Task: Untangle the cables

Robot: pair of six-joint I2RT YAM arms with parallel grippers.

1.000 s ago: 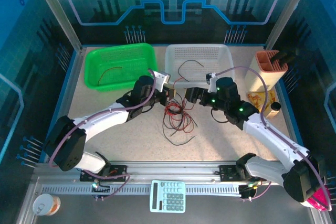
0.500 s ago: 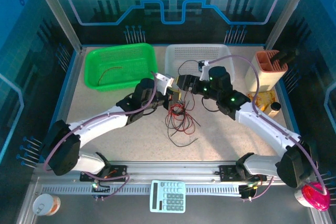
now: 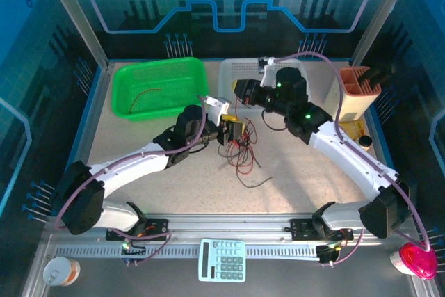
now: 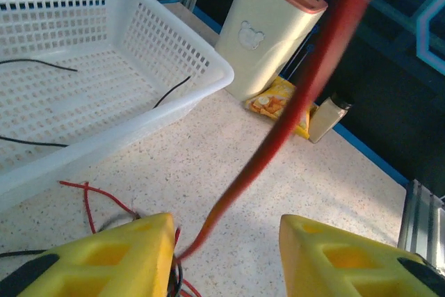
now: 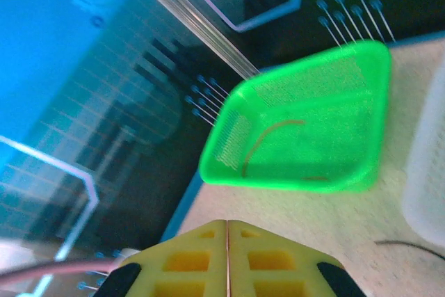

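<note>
1 risk: left gripper [image 4: 226,245] gapes, right gripper [image 5: 227,234] is pinched closed, so pulling could drag cables [image 3: 240,149] up tangled.

Yellow jaws together before green basket [image 5: 332,95] with reddish cable [image 5: 264,132]

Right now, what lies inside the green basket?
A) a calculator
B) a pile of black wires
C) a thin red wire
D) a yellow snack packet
C: a thin red wire lies loosely curved on the floor of the green basket, and the right wrist view shows it there too.
</note>
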